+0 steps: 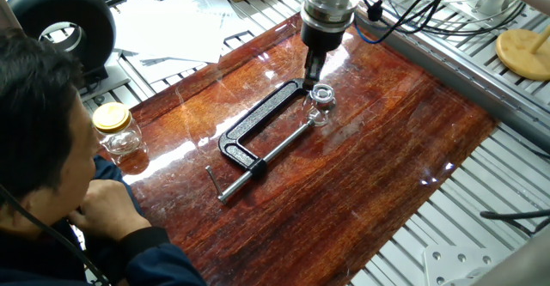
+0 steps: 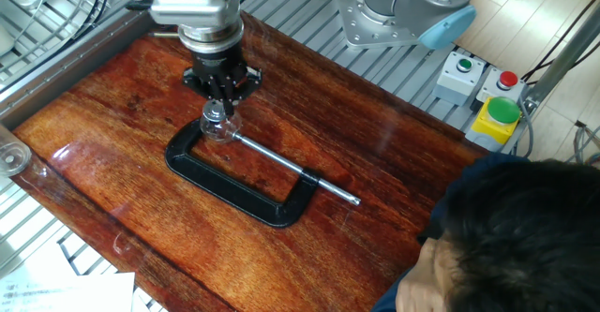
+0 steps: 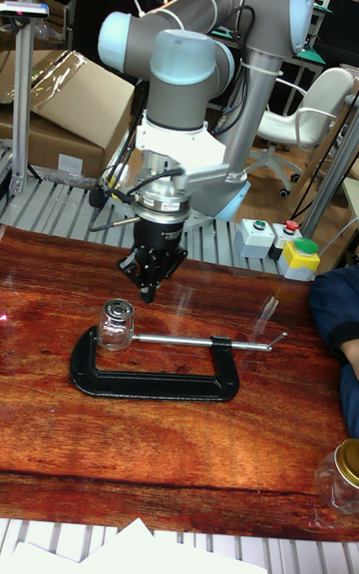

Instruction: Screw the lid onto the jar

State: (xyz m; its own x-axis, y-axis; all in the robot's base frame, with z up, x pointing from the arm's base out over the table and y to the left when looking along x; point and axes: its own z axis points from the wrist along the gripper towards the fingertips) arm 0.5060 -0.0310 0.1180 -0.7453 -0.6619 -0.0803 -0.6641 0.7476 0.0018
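The tiny clear glass jar (image 1: 320, 110) (image 2: 217, 125) (image 3: 117, 327) stands upright on the glossy red-brown wooden bench (image 1: 361, 174) (image 2: 112, 218) (image 3: 179, 444). It sits in the mouth of a black metal C-clamp (image 1: 249, 136) (image 2: 234, 185) (image 3: 150, 380), with the tip of the clamp's thin silver screw rod (image 1: 279, 153) (image 2: 291, 167) (image 3: 199, 340) against its side. On the mouth of the jar rests the small round silver lid (image 1: 322, 92) (image 2: 215, 112) (image 3: 119, 312), which glints in the light; how deep it sits on the thread I cannot tell. The glass is see-through, so the wood grain shows through it.

The black two-finger hand (image 1: 313, 68) (image 2: 221, 91) (image 3: 148, 287) hangs above the jar, at about 11 o'clock from it in one fixed view and at about 1 o'clock in the tall view. It does not touch the lid. Its fingers look close together and hold nothing, though the exact gap I cannot tell.

At about 9 o'clock from the clamp in one fixed view, near the bench edge, stands a bigger glass jar with a yellow lid (image 1: 114, 130) (image 3: 344, 479), well apart from the small jar. A person in a dark blue sleeve (image 1: 51, 174) (image 2: 506, 228) sits beside it.
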